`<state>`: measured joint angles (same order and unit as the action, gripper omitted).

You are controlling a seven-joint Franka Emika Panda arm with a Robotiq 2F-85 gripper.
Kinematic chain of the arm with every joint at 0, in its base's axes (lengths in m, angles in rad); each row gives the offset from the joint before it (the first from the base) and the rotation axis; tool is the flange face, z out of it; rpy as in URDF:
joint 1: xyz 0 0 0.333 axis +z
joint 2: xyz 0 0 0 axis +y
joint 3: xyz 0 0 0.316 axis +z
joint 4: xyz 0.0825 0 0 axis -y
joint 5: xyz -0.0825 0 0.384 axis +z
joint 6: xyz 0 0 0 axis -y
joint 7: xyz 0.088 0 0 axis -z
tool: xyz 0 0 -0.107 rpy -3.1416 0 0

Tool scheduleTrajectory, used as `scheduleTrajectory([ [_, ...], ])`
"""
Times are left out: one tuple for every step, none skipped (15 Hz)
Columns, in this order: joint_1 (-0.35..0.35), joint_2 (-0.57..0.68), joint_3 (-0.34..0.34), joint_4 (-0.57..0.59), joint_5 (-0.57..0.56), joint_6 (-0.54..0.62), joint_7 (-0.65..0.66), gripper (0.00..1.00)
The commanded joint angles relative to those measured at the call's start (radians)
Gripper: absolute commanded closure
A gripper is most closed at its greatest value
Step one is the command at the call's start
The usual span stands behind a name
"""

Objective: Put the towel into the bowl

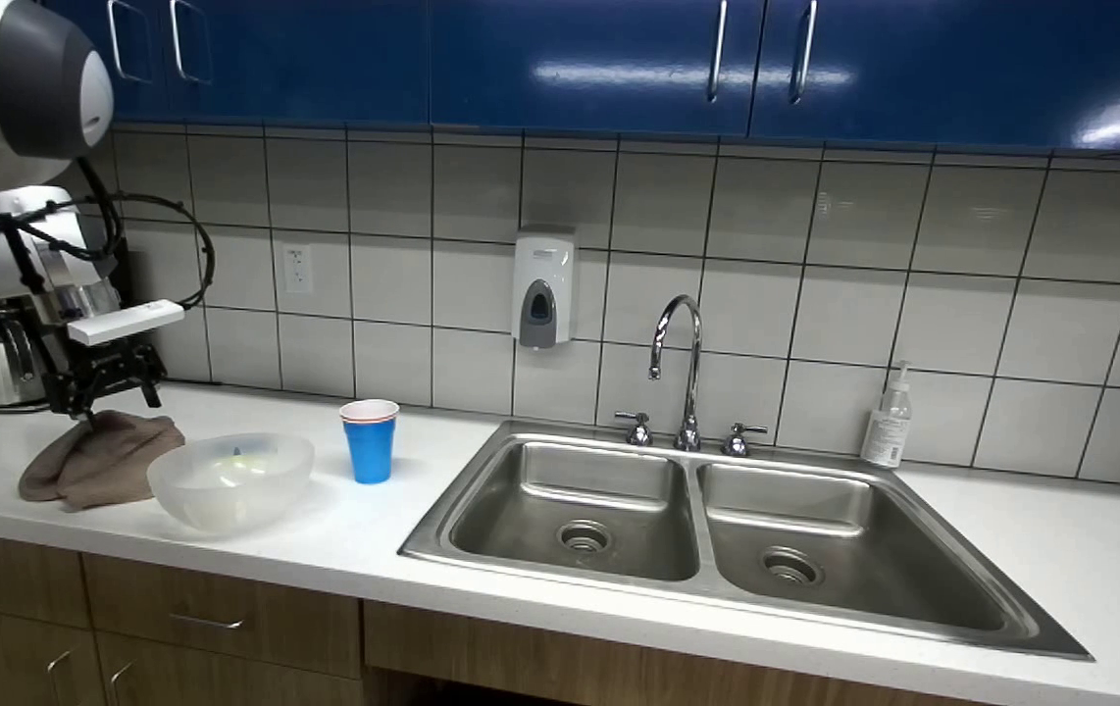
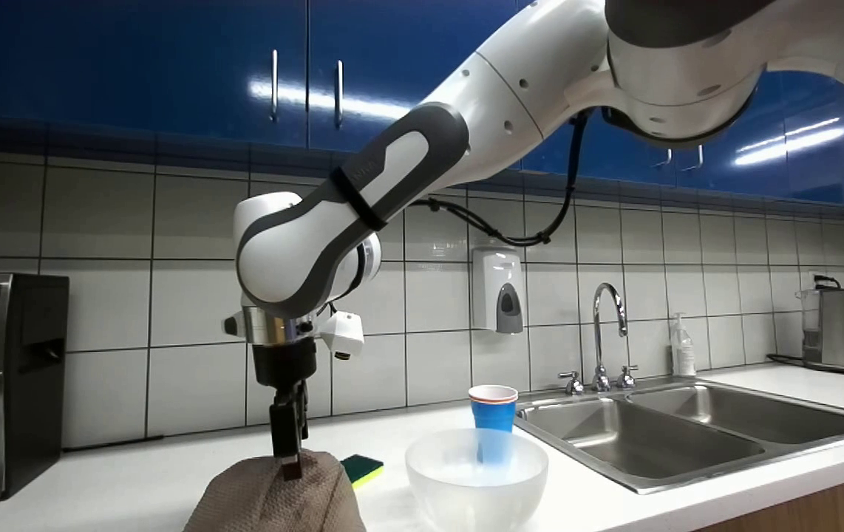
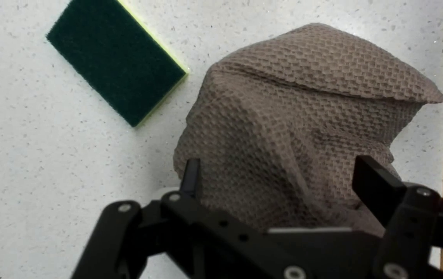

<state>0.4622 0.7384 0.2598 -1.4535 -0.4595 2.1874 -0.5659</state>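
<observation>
Towel lies rumpled on the counter beside the bowl, gripper poised at it, jaws apart; best now to straddle a thick fold, squeeze firmly, lift high

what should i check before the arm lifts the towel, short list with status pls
1. Gripper shut on towel: not ok, its fingers stand apart.
2. Gripper lined up over towel: ok, cloth shows between the fingers in the wrist view.
3. Fingers low enough for a firm grip: cannot tell.
4. Sponge clear of towel: ok, bare counter shows between them.
5. Bowl upright: ok, in both exterior views.
6. Cup clear of bowl: ok, a gap shows.
</observation>
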Motion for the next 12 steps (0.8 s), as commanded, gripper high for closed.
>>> scheduleTrajectory([
  [0.025, 0.039, -0.017, 0.08, -0.022, -0.059, -0.02, 0.25],
  [0.029, 0.044, -0.02, 0.088, -0.023, -0.064, -0.02, 0.28],
  [0.032, 0.048, -0.022, 0.095, -0.022, -0.069, -0.022, 0.34],
  [0.033, 0.052, -0.022, 0.101, -0.02, -0.074, -0.024, 0.42],
  [0.034, 0.056, -0.021, 0.105, -0.018, -0.079, -0.026, 0.51],
  [0.035, 0.059, -0.022, 0.111, -0.018, -0.084, -0.027, 0.58],
  [0.035, 0.062, -0.021, 0.116, -0.016, -0.09, -0.029, 0.66],
  [0.034, 0.064, -0.021, 0.121, -0.014, -0.095, -0.031, 0.73],
  [0.033, 0.067, -0.02, 0.126, -0.012, -0.099, -0.035, 0.82],
  [0.033, 0.069, -0.021, 0.129, -0.013, -0.101, -0.036, 0.89],
  [0.034, 0.071, -0.022, 0.132, -0.013, -0.103, -0.037, 0.97],
  [0.033, 0.073, -0.022, 0.135, -0.012, -0.106, -0.038, 1.0],
])
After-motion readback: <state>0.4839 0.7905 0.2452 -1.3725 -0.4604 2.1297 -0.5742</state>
